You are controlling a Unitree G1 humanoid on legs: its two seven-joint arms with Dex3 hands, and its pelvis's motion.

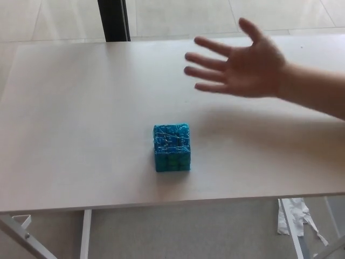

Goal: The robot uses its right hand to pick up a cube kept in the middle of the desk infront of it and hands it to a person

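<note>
A blue-green cube (172,147) wrapped in shiny film sits on the pale wooden desk (70,124), a little in front of the middle. A person's open hand (242,67) reaches in from the right, palm up and fingers spread, hovering above the desk behind and to the right of the cube. Neither of my hands shows in the head view.
The desk's front edge (161,202) runs across the lower part of the picture, with white metal legs (85,234) below it. A dark post (113,20) stands behind the far edge. Crumpled white paper (294,218) lies on the floor at lower right.
</note>
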